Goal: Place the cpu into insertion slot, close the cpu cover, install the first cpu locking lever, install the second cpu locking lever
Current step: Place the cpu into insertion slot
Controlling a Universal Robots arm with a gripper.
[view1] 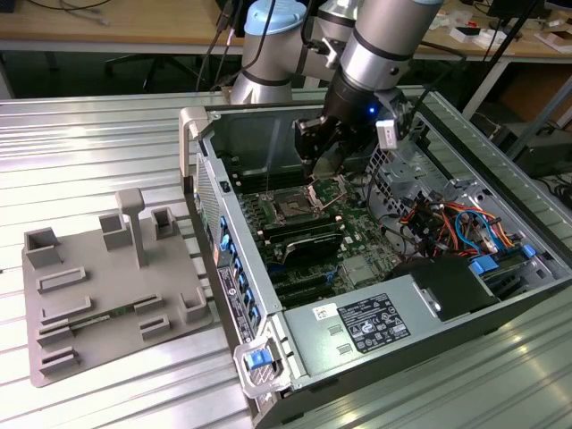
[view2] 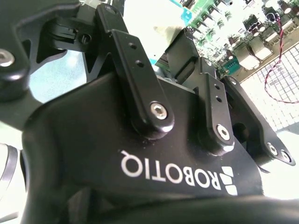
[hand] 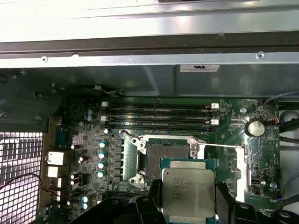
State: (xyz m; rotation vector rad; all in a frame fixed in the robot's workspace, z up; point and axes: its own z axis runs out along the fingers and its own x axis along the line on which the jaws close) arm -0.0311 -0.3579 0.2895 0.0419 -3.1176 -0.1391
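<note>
The cpu (hand: 188,186) in grasp, not yet seated.
End effector (hand: 189,207) pinches the cpu just beside the insertion slot (hand: 168,161); offset or tilted lowering could bend socket pins.

Ribbed metal table (view1: 89,143), wooden desks (view1: 107,31) behind

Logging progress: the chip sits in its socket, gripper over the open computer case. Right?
Not seated: in the first wrist view the gripper holds the chip, and the socket is bare. It is over the open case.
</note>
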